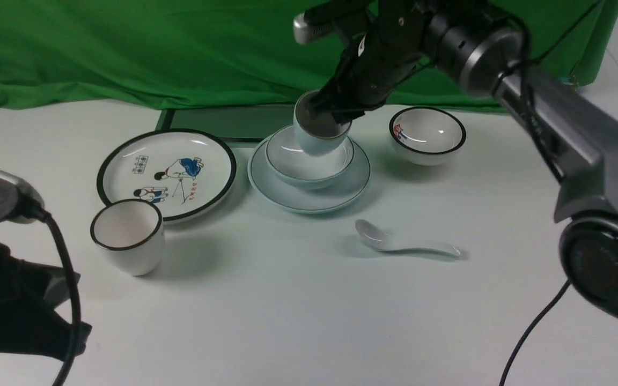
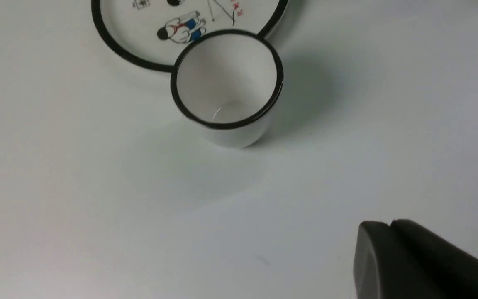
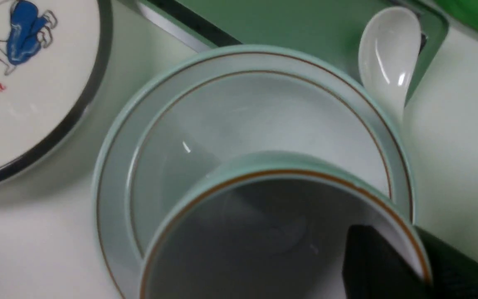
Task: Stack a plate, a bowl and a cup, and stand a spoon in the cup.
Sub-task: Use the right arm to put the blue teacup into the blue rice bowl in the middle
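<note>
I have the blue cup (image 1: 321, 131) by its wall in my right gripper (image 3: 390, 263), one finger inside it, tilted over the bowl (image 1: 282, 155) that sits on the plate (image 1: 309, 206); whether its foot touches the bowl, I can't quite tell. I'm at the cup-stacking step, which calls for levelling it, lowering it centrally and letting go, while the spoon (image 1: 395, 244) lies on the table (image 1: 309, 321) and my left gripper's fingers (image 2: 382, 257) are closed together.
</note>
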You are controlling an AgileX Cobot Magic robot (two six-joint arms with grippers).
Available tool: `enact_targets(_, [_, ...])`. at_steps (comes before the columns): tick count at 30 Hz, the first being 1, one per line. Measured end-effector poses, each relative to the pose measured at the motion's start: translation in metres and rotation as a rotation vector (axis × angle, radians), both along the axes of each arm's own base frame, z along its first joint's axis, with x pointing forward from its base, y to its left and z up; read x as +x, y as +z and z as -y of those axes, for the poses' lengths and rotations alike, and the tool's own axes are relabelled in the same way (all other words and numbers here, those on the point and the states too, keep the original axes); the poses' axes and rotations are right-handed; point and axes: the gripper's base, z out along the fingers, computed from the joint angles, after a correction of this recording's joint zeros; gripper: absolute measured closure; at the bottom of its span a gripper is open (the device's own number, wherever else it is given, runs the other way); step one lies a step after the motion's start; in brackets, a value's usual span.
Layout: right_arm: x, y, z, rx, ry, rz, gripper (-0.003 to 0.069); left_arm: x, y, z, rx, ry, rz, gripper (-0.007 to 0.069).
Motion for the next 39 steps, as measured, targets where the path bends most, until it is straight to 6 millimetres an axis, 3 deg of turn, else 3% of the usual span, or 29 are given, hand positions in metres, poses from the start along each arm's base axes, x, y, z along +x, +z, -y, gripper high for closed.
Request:
enact_targets(4, [0.003,-0.013,-0.002,-0.004,-0.012,-0.016,0.0573,0.001,0.001,0.001,-0.012,0.001,0.016,0.0661])
enact_targets(17, [0.006,-0.019,-0.003,-0.008,-0.01,-0.015,0.0573,0.004,0.005,0.002,-0.036,-0.003,0.068,0.0661])
enact_targets(24, [0.006,-0.037,-0.003,-0.026,-0.008,-0.046,0.0573,0.004,0.005,0.002,-0.037,-0.003,0.069,0.0661])
enact_targets(33, [0.007,-0.039,-0.005,-0.009,-0.009,-0.023,0.0572,0.005,0.006,0.003,-0.044,-0.004,0.086,0.0661])
enact_targets(36, [0.007,-0.04,-0.005,-0.001,-0.013,-0.024,0.0503,0.005,0.006,0.003,-0.045,-0.004,0.087,0.0661])
enact_targets(39, [0.005,-0.039,-0.007,0.029,-0.017,-0.051,0.037,0.005,0.006,0.003,-0.045,-0.004,0.086,0.0661])
